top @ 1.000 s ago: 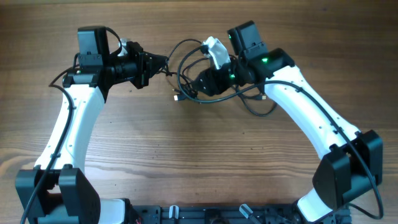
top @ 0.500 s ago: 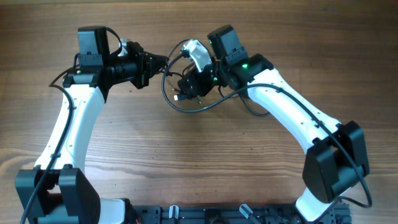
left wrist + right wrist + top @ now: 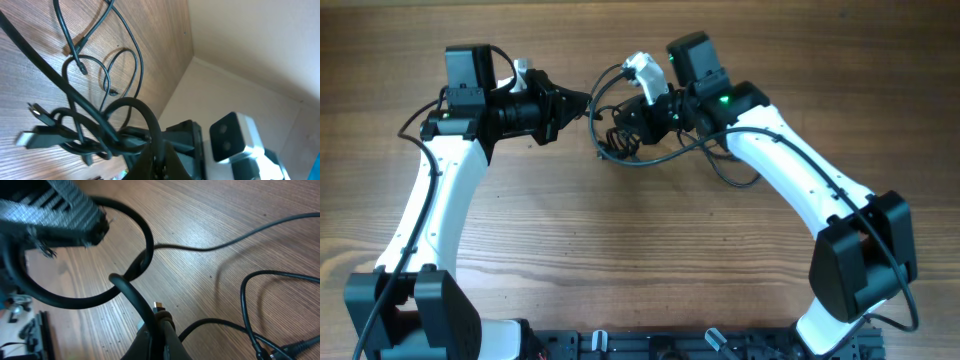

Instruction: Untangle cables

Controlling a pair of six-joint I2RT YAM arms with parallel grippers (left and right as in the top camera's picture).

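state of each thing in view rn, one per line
cables: tangled in loops, bunched between the two grippers, partly lying on the table
left gripper: shut on a cable
right gripper: shut on a cable
table: bare wood around the tangle

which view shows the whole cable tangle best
The overhead view: it shows the cables as one bundle between both arms, loops trailing right. The left wrist view catches only near loops and a few plug ends; the right wrist view only a couple of crossing strands up close.
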